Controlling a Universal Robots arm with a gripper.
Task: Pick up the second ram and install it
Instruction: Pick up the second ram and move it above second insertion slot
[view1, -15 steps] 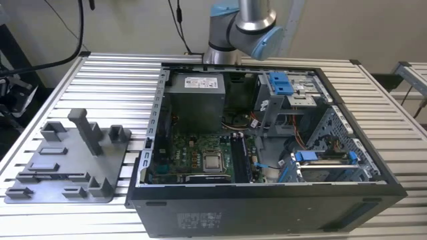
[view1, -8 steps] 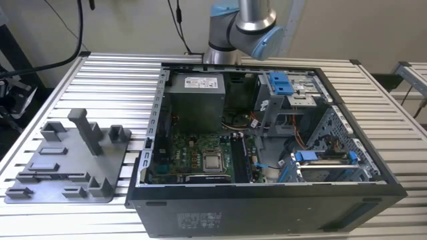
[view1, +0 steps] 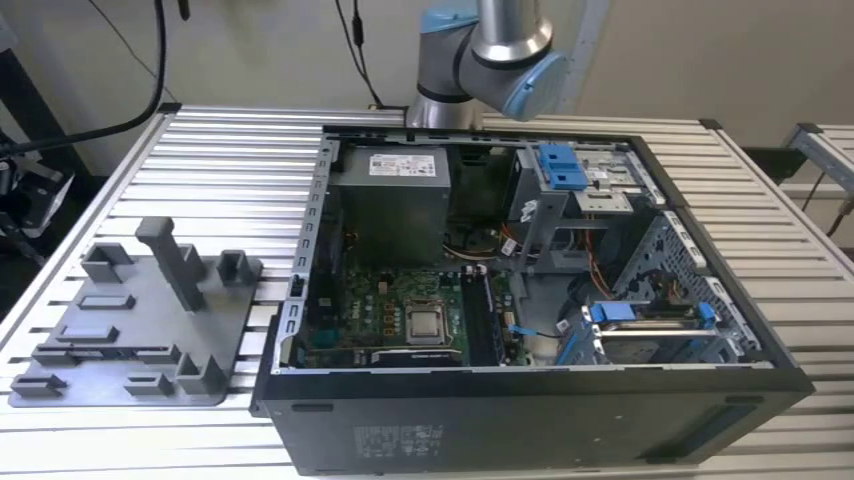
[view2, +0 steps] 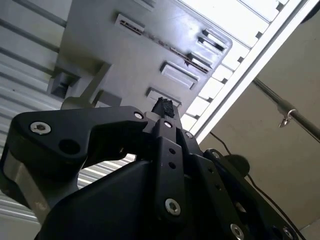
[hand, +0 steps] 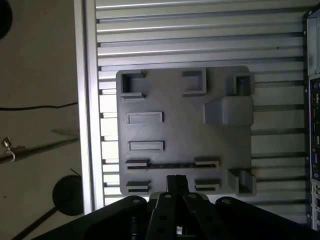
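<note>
**rackrat:** so what's the layout on your end?

**me:** Biggest thing is the slatted worktop (view1: 227, 160). The open case (view1: 534, 420) lies on it and takes up the middle and the exterior view's right. My arm (view1: 481, 40) rises behind the case. Inside there's a grey power supply (view1: 391, 200) at the back and the green motherboard (view1: 380, 300) in front of it. The CPU socket (view1: 427, 323) is about mid-board. The grey tray (view1: 134, 385) lies flat on the worktop at the exterior view's left, just beside the case. One tall post (view1: 171, 262) stands up on it.

**rackrat:** and the jaws? got the ram?

**me:** In both wrist views my jaws hang above the tray (hand: 180, 130), close to its long thin slot (hand: 172, 164). The fingertips (hand: 171, 184) are pressed together with no gap, and as far as I can see there's nothing clamped between them. As for the ram, I honestly can't tell where it is. The dark strips beside the socket are too murky to call.
</note>
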